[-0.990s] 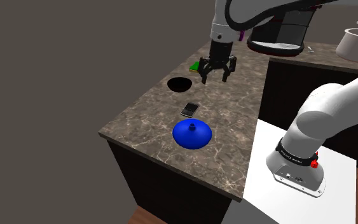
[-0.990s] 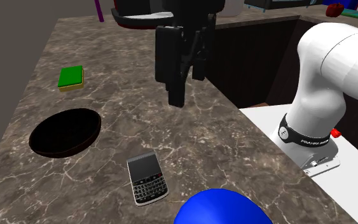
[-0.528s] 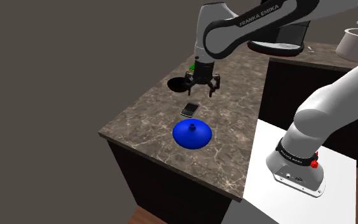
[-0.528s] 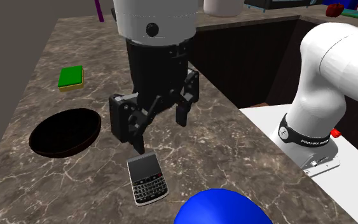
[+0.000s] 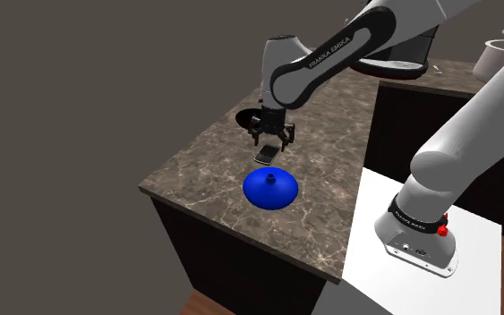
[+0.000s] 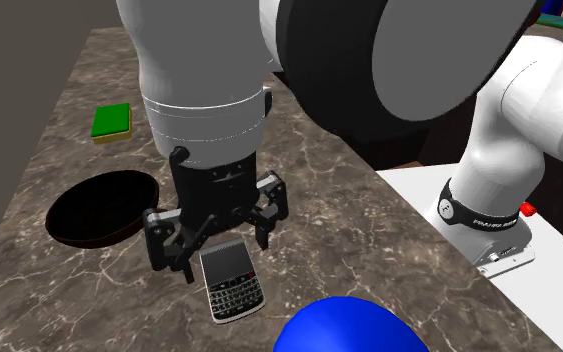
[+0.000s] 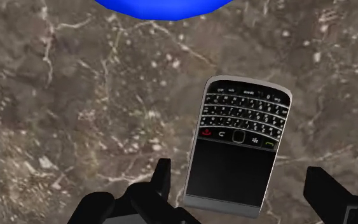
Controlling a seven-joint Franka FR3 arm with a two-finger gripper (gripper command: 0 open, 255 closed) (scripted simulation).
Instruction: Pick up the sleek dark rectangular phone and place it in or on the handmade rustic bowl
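Note:
The dark phone (image 6: 229, 283), with a keypad and a silver rim, lies flat on the marble counter (image 6: 59, 150). It sits between the dark shallow bowl (image 6: 99, 208) and a blue dome. My gripper (image 6: 219, 248) hangs open just above the phone's screen end. In the wrist view the phone (image 7: 238, 143) lies between the two fingers (image 7: 161, 181), which stand apart and touch nothing; the gripper (image 7: 241, 186) is centred on its screen. From the shoulder view the gripper (image 5: 273, 141) hovers over the phone (image 5: 267, 155), and the arm hides part of the bowl (image 5: 245, 117).
A blue dome-shaped object (image 5: 270, 187) with a small knob sits close beside the phone's keypad end. A green block (image 6: 111, 121) lies beyond the bowl. The counter's front edge (image 5: 241, 237) is near. The white stand (image 5: 420, 268) is at the shoulder view's lower right.
The arm swung from the back of the counter toward the phone and came down low over it. The fingers stayed apart. Phone, bowl and blue dome have not moved.

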